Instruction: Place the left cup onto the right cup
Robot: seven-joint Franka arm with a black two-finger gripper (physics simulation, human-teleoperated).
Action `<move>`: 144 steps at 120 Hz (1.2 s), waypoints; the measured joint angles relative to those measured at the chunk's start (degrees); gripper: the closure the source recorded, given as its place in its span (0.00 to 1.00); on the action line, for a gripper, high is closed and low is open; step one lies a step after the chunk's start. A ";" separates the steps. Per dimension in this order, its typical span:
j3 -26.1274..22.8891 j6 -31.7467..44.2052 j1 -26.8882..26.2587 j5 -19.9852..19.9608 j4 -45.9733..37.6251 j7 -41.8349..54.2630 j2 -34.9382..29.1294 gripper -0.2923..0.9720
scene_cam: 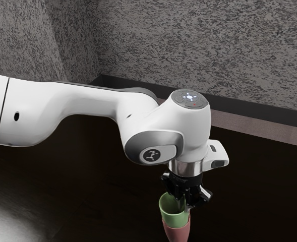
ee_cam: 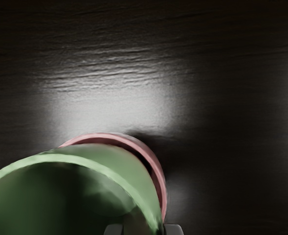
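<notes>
No readable text or numbers. Only a small dark logo emblem [scene_cam: 151,155] on the arm's grey joint cap [scene_cam: 164,142].

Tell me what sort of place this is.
Likely a bare simulated test room rather than a home: a dark wooden table, speckled grey walls, and a dark baseboard running along them.

The upper cup [scene_cam: 171,212] sits nested in the lower cup [scene_cam: 177,233], which stands on the table [scene_cam: 62,201]. My gripper [scene_cam: 186,200] is directly above. It pinches the upper cup's wall on the side toward the exterior view's right, one finger inside, one outside.
</notes>
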 joint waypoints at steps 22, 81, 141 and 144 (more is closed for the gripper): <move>0.01 0.08 -0.01 -0.06 0.01 0.08 0.32 0.55; -0.07 -0.03 -0.17 -0.04 0.68 0.22 -0.01 0.30; 1.76 -5.52 -0.46 0.02 4.87 1.09 -3.44 0.24; 2.02 -5.87 -0.37 0.03 4.96 1.26 -3.71 0.24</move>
